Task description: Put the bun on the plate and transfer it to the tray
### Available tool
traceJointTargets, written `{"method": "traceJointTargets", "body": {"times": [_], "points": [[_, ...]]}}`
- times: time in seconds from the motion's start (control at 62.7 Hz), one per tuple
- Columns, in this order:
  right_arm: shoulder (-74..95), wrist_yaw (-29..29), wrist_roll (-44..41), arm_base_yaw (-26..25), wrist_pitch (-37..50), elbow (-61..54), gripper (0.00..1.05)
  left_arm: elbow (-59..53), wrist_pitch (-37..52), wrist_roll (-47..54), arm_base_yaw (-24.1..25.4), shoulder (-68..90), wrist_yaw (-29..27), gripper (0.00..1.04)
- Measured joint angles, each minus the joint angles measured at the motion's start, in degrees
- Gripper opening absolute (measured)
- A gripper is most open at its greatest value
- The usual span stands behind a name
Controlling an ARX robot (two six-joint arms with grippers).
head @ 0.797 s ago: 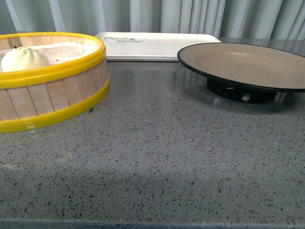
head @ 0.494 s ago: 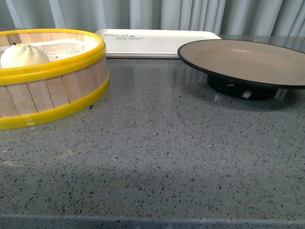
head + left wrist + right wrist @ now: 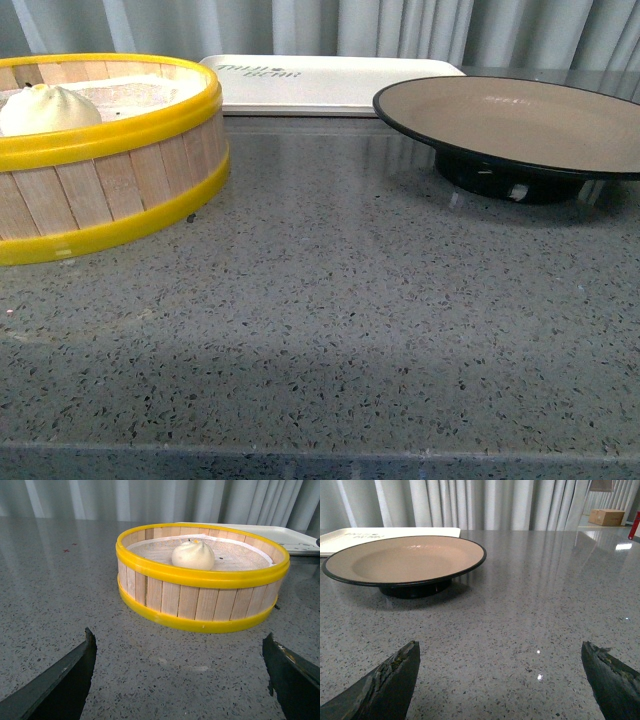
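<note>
Three vessels stand on the grey speckled tabletop [image 3: 330,330]. A yellow-rimmed wooden steamer basket [image 3: 110,190] is at the left, and the tan plate [image 3: 520,120] with its black rim and foot is at the right, well apart from the basket. The white tray [image 3: 330,85] lies further back, between the two. The bun [image 3: 48,108] sits inside the basket on its pale liner. The left gripper [image 3: 179,645] is spread wide and holds nothing, low over the tabletop and facing the basket. The right gripper [image 3: 500,650] is likewise spread wide, facing the plate.
</note>
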Motion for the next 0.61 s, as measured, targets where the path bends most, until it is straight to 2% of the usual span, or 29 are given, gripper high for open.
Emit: {"method": "traceJointTargets", "body": {"times": [0.064,0.112,0.128,0.159,0.223,0.287,0.383,0.462,0.606], "points": [[0.00,-0.02,0.00,0.00,0.00,0.00,0.96,0.07,-0.11,-0.13,0.09,0.13,0.33,0.98],[0.00,0.00,0.00,0.00,0.00,0.00,0.96,2.12,-5.92,-1.70,1.84,2.91,5.38,0.98],[0.00,0.07,0.00,0.00,0.00,0.00,0.96,3.82,-10.01,-3.04,2.84,5.38,9.70,0.98],[0.00,0.00,0.00,0.00,0.00,0.00,0.96,6.67,-15.30,-4.15,3.85,9.77,14.16,0.98],[0.00,-0.15,-0.02,0.00,0.00,0.00,0.96,13.73,-20.48,-5.64,5.51,18.21,18.73,0.98],[0.02,0.02,-0.02,0.00,0.00,0.00,0.96,17.64,-19.34,-6.56,7.21,22.51,21.05,0.98],[0.00,-0.02,-0.02,0.00,0.00,0.00,0.96,22.97,-15.02,-7.56,9.11,28.00,21.07,0.98],[0.00,-0.02,-0.02,0.00,0.00,0.00,0.96,28.79,-10.73,-7.87,8.39,33.90,18.49,0.98],[0.00,-0.02,-0.02,0.00,0.00,0.00,0.96,37.70,-6.12,-7.52,-0.66,44.74,11.43,0.98]]}}
